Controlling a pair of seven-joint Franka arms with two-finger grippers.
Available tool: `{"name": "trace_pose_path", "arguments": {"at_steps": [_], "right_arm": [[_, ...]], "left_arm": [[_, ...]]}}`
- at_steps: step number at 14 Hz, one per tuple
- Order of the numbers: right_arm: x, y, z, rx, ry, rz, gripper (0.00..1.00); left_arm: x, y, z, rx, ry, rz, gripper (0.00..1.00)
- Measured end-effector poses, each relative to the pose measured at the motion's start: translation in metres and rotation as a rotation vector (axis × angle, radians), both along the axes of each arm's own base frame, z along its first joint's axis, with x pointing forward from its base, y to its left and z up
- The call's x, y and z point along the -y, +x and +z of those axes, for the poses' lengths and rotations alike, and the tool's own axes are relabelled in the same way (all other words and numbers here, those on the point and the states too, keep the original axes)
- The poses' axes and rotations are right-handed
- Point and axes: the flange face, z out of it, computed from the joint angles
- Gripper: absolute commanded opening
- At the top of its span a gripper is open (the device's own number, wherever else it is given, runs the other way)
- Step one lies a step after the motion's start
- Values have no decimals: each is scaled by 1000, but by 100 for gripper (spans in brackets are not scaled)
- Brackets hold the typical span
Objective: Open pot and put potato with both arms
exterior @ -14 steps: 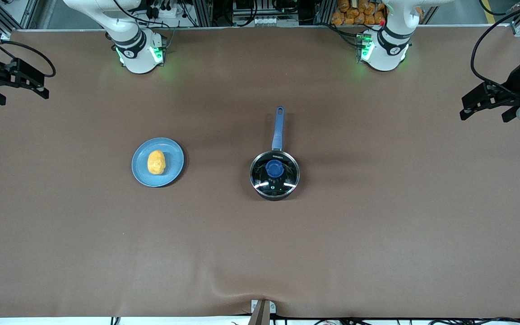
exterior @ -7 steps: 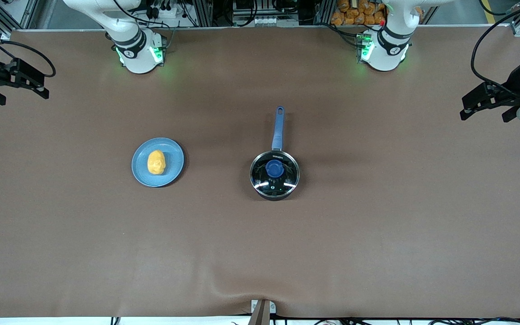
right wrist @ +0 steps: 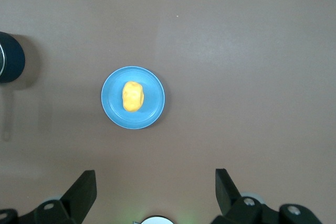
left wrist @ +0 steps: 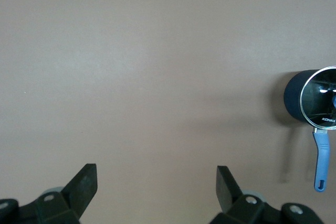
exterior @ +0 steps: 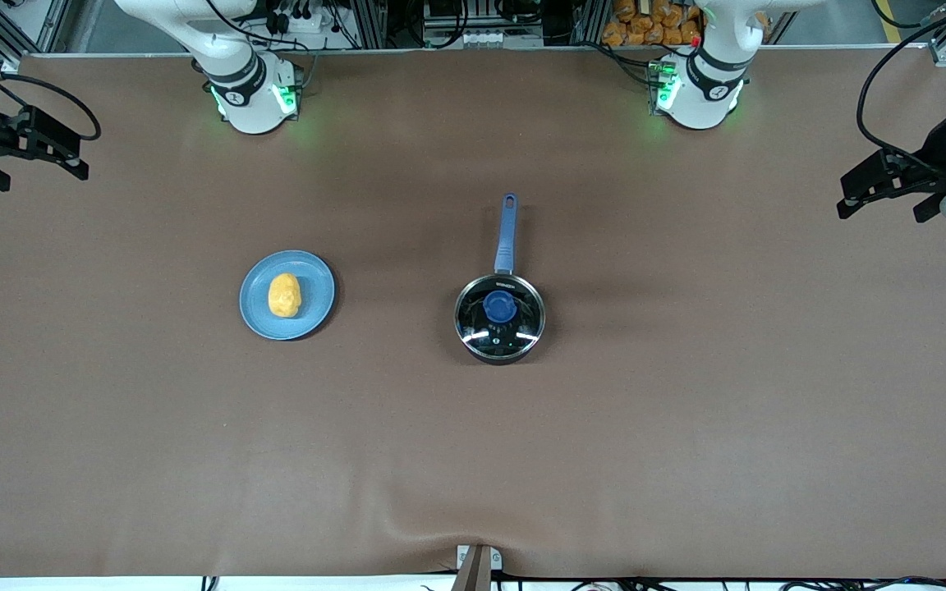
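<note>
The black pot [exterior: 499,322] stands mid-table with its glass lid and blue knob [exterior: 499,307] on it, its blue handle [exterior: 507,232] pointing toward the robots' bases. It also shows in the left wrist view [left wrist: 314,99]. The yellow-orange potato [exterior: 284,295] lies on a light-blue plate [exterior: 319,289] toward the right arm's end; it also shows in the right wrist view [right wrist: 133,96]. My left gripper [exterior: 884,190] is open and empty, high at the left arm's end of the table. My right gripper [exterior: 38,152] is open and empty, high at the right arm's end.
The brown table cloth [exterior: 473,460] has a small wrinkle at its front edge near a metal bracket [exterior: 477,563]. The arm bases [exterior: 253,94] stand along the table's back edge with green lights on.
</note>
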Motion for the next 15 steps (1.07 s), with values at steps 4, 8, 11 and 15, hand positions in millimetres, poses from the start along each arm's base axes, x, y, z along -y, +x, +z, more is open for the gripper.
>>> {"name": "trace_pose_path", "arguments": {"at_steps": [4, 8, 11, 15], "right_arm": [[0, 0, 0, 0, 0, -1, 100], [0, 0, 0, 0, 0, -1, 100], [0, 0, 0, 0, 0, -1, 100], [0, 0, 0, 0, 0, -2, 100]], "left_arm": [[0, 0, 0, 0, 0, 0, 100], [0, 1, -2, -5, -3, 1, 100], [-2, 17, -31, -51, -5, 5, 100], [0, 47, -78, -78, -10, 4, 100]]}}
